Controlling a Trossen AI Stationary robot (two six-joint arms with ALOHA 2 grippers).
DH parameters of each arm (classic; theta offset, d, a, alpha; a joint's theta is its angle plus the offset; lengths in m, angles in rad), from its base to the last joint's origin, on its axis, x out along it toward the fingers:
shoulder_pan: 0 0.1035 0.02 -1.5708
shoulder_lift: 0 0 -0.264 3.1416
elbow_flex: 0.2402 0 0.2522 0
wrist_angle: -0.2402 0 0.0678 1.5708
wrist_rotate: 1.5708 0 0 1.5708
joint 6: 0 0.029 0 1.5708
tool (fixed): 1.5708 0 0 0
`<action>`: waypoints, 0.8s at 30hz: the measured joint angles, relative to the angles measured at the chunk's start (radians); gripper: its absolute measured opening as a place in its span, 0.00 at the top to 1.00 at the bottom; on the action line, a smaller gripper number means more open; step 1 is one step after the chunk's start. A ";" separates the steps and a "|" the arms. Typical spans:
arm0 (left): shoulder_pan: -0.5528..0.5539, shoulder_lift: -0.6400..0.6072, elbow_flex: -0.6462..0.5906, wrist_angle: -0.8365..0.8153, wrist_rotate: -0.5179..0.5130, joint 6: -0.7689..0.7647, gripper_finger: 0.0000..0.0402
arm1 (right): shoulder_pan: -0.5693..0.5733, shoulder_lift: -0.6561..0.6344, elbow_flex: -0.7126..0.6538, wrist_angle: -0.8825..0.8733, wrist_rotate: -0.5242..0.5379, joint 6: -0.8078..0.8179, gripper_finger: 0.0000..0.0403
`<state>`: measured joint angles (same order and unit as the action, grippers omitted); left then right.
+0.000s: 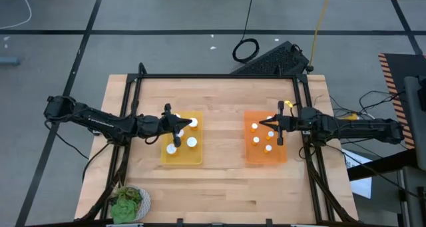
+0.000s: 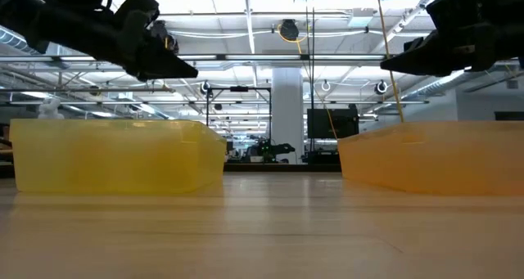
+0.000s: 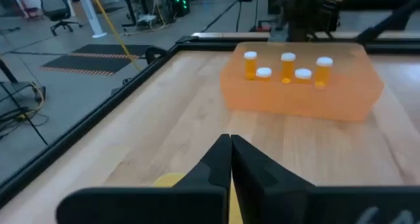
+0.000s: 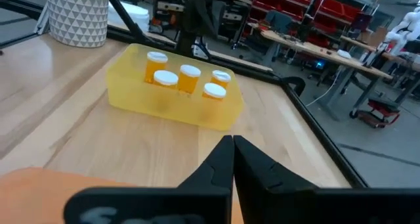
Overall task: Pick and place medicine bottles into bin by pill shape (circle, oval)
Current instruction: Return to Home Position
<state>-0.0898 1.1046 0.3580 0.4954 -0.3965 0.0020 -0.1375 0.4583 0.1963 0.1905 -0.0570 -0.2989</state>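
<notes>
- Hovering above the yellow tray [image 1: 181, 149] at centre-left of the high view, the left gripper [image 1: 174, 125] has its jaws pressed together on nothing, as the left wrist view shows.
- Five medicine bottles [image 1: 192, 142] stand upright inside that tray, white caps up, under and just beside the jaws.
- At centre-right, the right gripper [image 1: 275, 130] hangs over the orange tray [image 1: 265, 147], its jaws likewise closed and empty.
- Five bottles [image 3: 287, 66] stand in the orange tray, seen plainly from the left wrist view.
- In the low view both grippers sit in the upper corners, above the tray walls and not touching them.
- Bare wooden worktop [image 1: 223, 130] separates the two trays; nothing stands between them.
- A green leafy plant in a white patterned pot rests at the lower left corner of the worktop, well apart from both trays.
- No writing on the bottles can be read.
</notes>
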 joint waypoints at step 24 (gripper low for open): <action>0.003 -0.168 -0.168 0.045 0.139 -0.014 0.97 | 0.009 -0.021 0.000 0.001 -0.128 0.029 1.00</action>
<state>-0.0872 0.9362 0.1896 0.5406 -0.2574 -0.0120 -0.1284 0.4369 0.1959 0.1912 -0.1851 -0.2698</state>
